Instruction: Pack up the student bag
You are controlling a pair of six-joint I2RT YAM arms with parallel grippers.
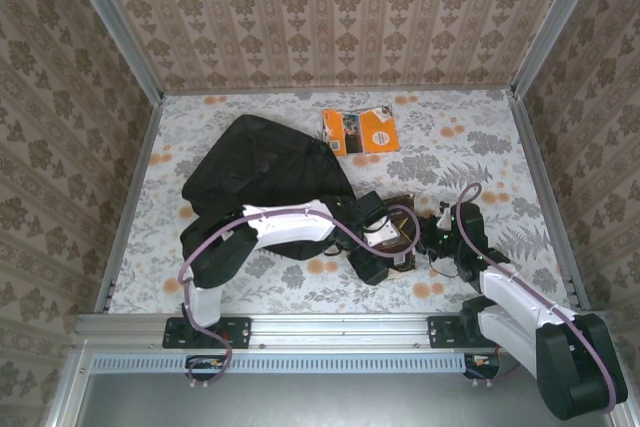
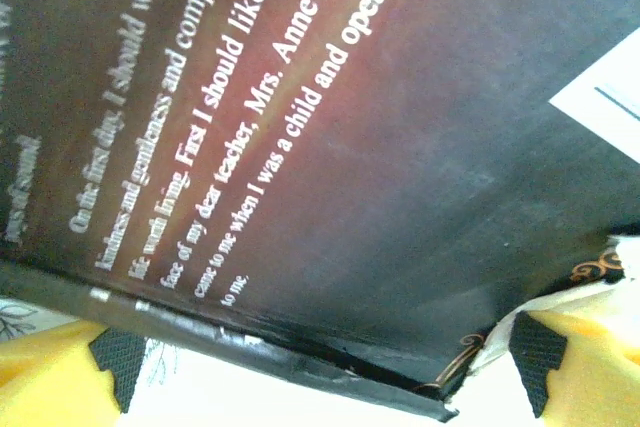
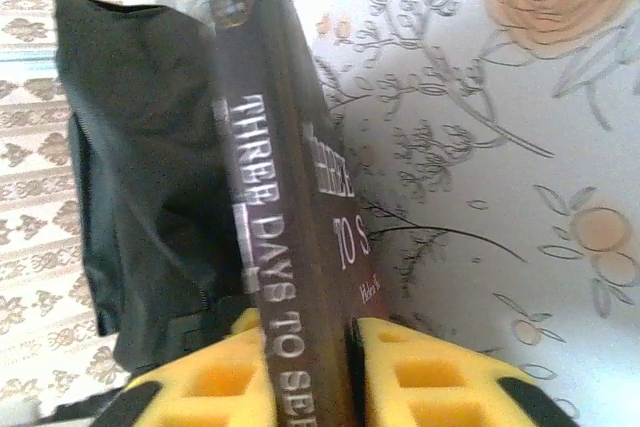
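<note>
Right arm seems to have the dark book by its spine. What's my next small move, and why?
Probably close the left gripper on the book's edge, then let go with the right gripper. That gripper looks clamped on both sides of the spine of the dark book, while the left gripper stands wide open, gripping nothing.

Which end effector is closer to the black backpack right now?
Left. The left end effector stands open at the backpack-side edge of the Three Days to See book; the right end effector is shut on its spine, on the side away from the backpack.
</note>
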